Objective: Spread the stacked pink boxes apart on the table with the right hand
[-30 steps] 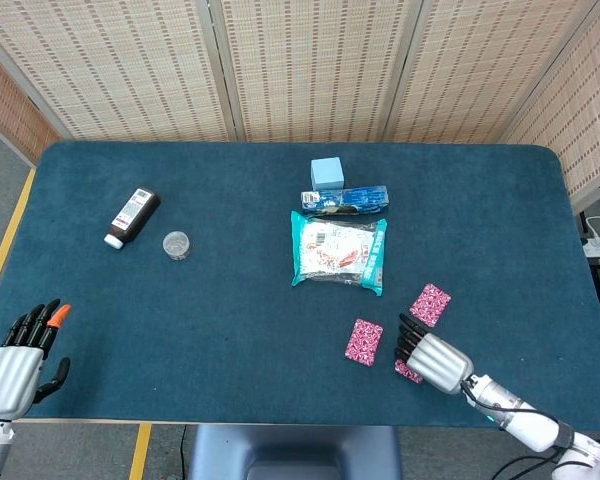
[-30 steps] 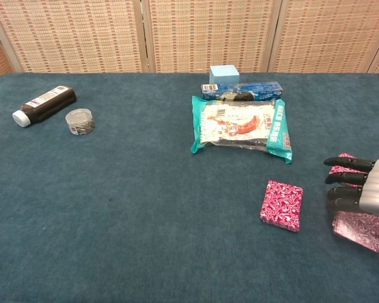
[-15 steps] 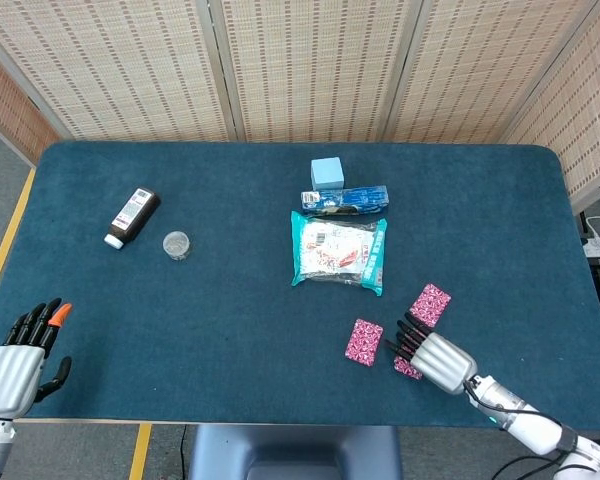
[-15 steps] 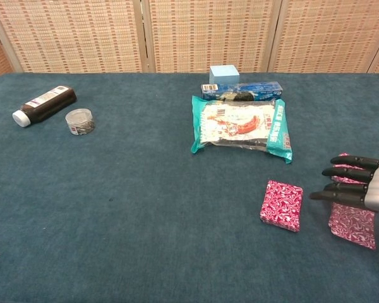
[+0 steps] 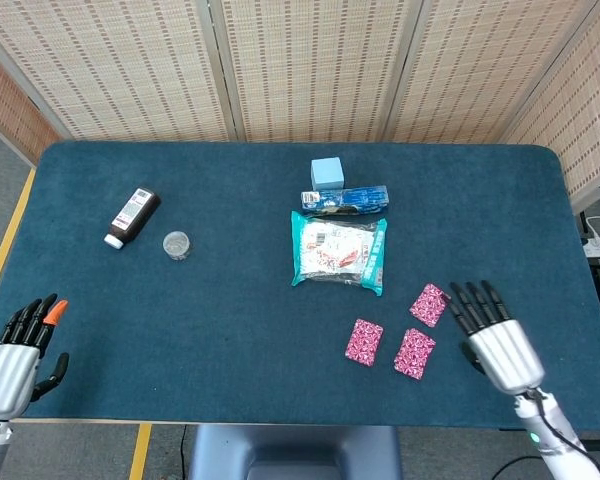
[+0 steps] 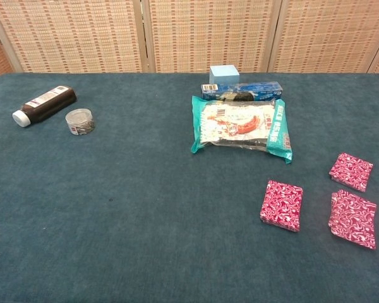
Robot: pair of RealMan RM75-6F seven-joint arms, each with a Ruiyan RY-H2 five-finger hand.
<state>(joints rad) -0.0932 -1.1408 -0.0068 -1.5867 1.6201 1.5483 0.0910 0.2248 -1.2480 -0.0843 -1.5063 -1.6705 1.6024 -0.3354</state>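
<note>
Three pink boxes are lying flat and apart at the 4 o'clock part of the bench: one (image 5: 364, 341) nearest centre, one (image 5: 414, 353) just to its 3 o'clock, one (image 5: 429, 304) toward 1 o'clock from that. None are touching.

Bench (image 5: 230, 330) is wearing a dark teal, felt-like cover with rounded far corners. Woven tan screen panels (image 5: 310, 60) are standing behind it; grey floor and a yellow line (image 5: 2, 262) are showing at the 9 o'clock side.

Right robot hand (image 5: 497, 340) is hovering at 3 o'clock of the boxes, fingers apart and extended, holding nothing, clear of every box. Left robot hand (image 5: 15, 360) is sitting off the 7 o'clock corner, fingers spread, empty, one fingertip orange.

Near centre: a teal-edged snack bag (image 5: 338, 250) with red and white print, writing too small to read. At its 12 o'clock, a blue carton (image 5: 344, 198), then a pale blue cube (image 5: 326, 172). At 10 o'clock, a dark bottle (image 5: 132, 216) is lying on its side, white cap, label unreadable; a small clear jar (image 5: 176, 244) is sitting just beside it.
</note>
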